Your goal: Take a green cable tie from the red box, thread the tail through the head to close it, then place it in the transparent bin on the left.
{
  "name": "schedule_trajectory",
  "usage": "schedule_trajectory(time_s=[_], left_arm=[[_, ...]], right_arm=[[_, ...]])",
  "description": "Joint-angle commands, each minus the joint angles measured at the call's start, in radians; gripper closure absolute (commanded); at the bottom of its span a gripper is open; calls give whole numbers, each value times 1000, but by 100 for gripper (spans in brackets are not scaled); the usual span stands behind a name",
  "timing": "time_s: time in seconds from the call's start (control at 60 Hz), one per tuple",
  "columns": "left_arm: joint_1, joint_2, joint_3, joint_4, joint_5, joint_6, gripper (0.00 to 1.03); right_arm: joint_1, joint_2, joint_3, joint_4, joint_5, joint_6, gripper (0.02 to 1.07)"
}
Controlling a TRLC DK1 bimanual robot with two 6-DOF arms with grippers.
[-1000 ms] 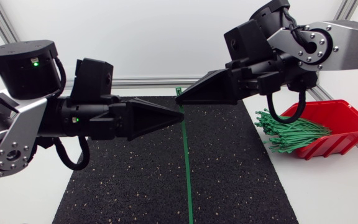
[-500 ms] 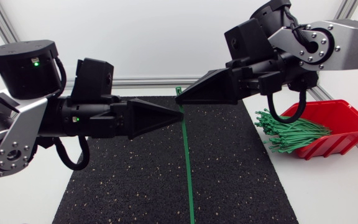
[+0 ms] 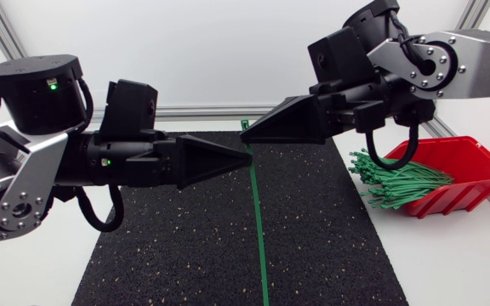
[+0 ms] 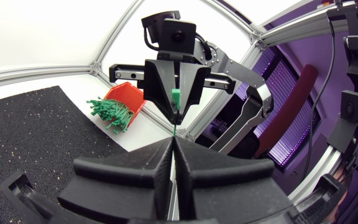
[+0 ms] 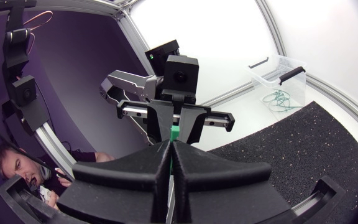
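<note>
A green cable tie (image 3: 256,221) hangs upright over the black mat (image 3: 168,255), its head (image 3: 245,125) uppermost and its tail reaching toward the mat's near edge. My right gripper (image 3: 245,136) is shut on it just below the head. My left gripper (image 3: 249,158) comes in from the opposite side and is shut on the strap slightly lower. In the left wrist view the tie's head (image 4: 175,96) shows just ahead of the closed fingertips. The red box (image 3: 462,170) at the right holds a bundle of green ties (image 3: 402,183). The transparent bin (image 5: 278,74) shows only in the right wrist view.
The two arms meet nose to nose above the mat's far middle. The red box sits off the mat on the white table at the right. Some green ties (image 5: 277,98) lie inside the transparent bin, beyond the mat's corner.
My left gripper's fingers have closed on the strap below the head. The tie's hanging tail has swung slightly to the right. The right arm has held still.
</note>
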Motion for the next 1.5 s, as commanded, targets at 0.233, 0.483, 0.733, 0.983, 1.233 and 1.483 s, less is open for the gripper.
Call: schedule_trajectory(time_s=[0.233, 0.483, 0.733, 0.983, 1.233, 1.483], left_arm=[[122, -17, 71, -53, 97, -43, 99], [222, -46, 76, -121, 144, -43, 99], [283, 0, 105, -178, 244, -41, 99], [308, 41, 126, -202, 278, -37, 99], [299, 43, 111, -184, 283, -6, 99], [265, 52, 65, -83, 250, -6, 99]], right_arm=[[5, -117, -77, 59, 133, -14, 67], [19, -207, -176, 151, 449, -55, 33], [16, -193, -169, 65, 595, -190, 17], [66, -201, -228, 70, 624, -397, 8], [89, -78, -128, -19, 584, -328, 6], [109, 14, -4, -84, 424, -201, 7]])
